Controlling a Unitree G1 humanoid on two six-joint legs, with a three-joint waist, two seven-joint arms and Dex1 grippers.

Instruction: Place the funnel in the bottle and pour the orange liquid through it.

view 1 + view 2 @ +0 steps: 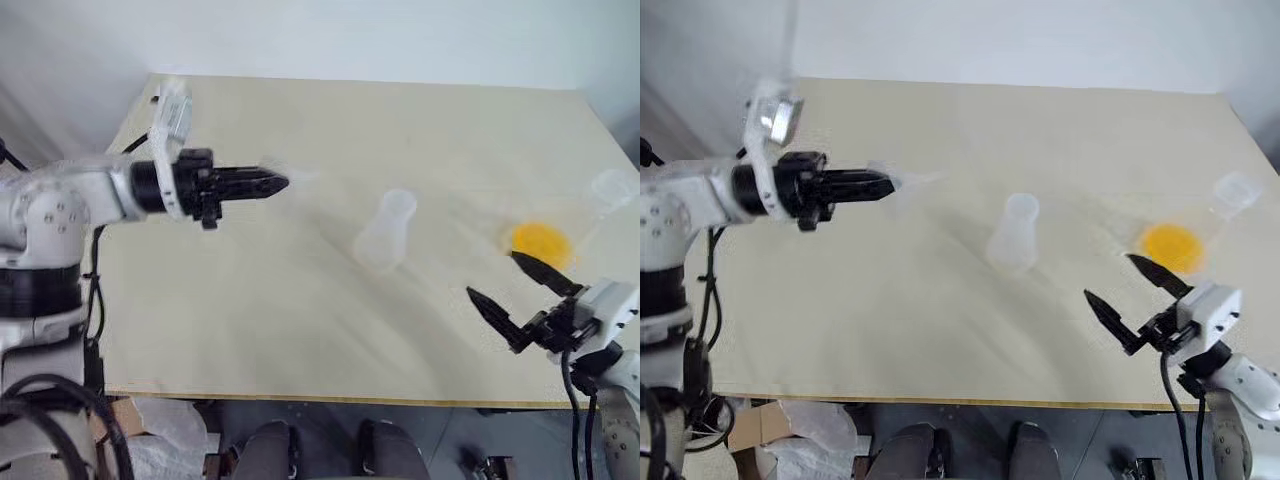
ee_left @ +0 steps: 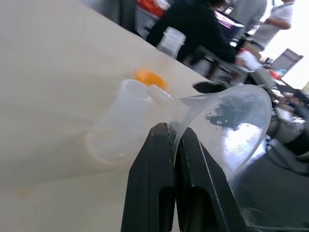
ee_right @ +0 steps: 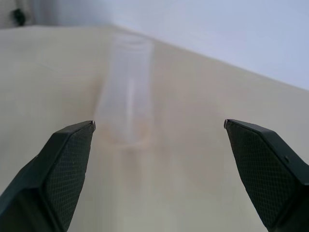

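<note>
My left gripper [image 1: 283,183] is shut on the clear funnel [image 2: 231,121], pinching the wall of its cone, and holds it in the air over the left half of the table. The funnel's stem points toward the small clear bottle [image 1: 388,232], which stands upright mid-table and apart from it. The orange liquid [image 1: 541,240] lies as a shallow pool in the base of a larger clear flask [image 1: 612,190] at the far right. My right gripper [image 1: 492,274] is open and empty near the front right edge, aimed at the bottle [image 3: 126,96] and well short of it.
The beige table [image 1: 300,330] ends close behind the flask on the right and just below my right gripper at the front. Several people and equipment show beyond the table's far side in the left wrist view.
</note>
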